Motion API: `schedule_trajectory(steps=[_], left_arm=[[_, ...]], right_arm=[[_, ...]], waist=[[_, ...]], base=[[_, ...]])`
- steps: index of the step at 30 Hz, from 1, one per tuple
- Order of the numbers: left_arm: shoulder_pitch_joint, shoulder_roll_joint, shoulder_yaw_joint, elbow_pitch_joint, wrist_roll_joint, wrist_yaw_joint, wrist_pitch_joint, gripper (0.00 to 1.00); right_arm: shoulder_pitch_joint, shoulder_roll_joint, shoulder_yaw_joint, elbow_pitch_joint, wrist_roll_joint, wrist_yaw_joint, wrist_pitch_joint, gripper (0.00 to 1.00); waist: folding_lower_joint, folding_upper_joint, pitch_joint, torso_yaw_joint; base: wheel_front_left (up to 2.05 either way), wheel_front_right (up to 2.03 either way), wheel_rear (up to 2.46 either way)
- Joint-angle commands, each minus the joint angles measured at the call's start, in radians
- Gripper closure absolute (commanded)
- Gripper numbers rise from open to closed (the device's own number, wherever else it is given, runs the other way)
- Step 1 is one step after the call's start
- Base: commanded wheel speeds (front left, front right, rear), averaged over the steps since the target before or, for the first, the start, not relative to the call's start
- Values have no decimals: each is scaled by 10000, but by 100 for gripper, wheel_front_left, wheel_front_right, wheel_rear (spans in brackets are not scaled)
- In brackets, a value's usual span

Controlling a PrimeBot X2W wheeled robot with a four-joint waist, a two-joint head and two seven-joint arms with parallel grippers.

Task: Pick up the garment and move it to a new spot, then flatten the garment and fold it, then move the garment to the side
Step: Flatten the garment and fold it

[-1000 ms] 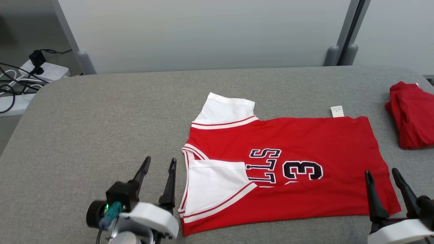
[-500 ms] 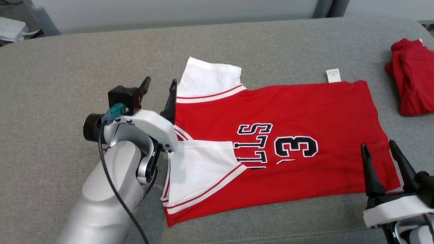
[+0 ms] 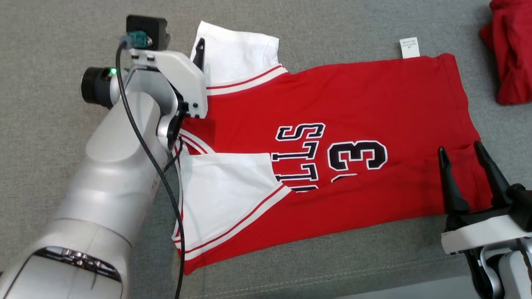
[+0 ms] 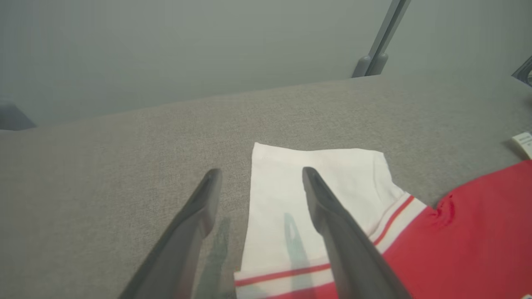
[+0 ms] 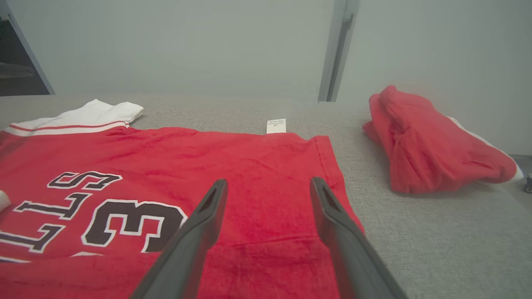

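The garment (image 3: 353, 95) is a red jersey with black-and-white lettering, spread flat on the grey padded table (image 3: 62, 41). Its near white sleeve (image 3: 224, 191) is folded over the front, and its far white sleeve (image 4: 316, 174) lies out flat. My left gripper (image 4: 261, 171) hovers open over the far sleeve's outer edge, one finger above the table and the other above the white cloth. My right gripper (image 3: 459, 146) stands open above the hem corner at the lower right, nothing between its fingers (image 5: 208, 207). A small white label (image 3: 409, 47) sticks out at the far hem.
A second red garment (image 5: 428, 145) lies bundled at the table's far right, a short way past the jersey's hem. The table's front edge (image 3: 374, 286) runs just below the jersey. A pale wall panel (image 4: 166, 50) stands behind the table.
My left arm has reached forward from beside the jersey's collar to the far white sleeve. The head camera has tipped down and closer. The right gripper has stayed by the hem corner.
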Motion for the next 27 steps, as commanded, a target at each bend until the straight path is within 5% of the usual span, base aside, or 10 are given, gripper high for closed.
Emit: schedule_trajectory(steps=[1, 27], left_arm=[[-762, 260, 146, 24, 20, 0, 153, 0], [-3393, 356, -369, 2548, 174, -263, 368, 0]], right_arm=[[-179, -156, 177, -249, -122, -38, -132, 0], [-811, 218, 386, -309, -179, -38, -132, 0]], waist=[[0, 0, 320, -168], [0, 0, 1842, -1126]], base=[[0, 0, 0], [0, 0, 0]])
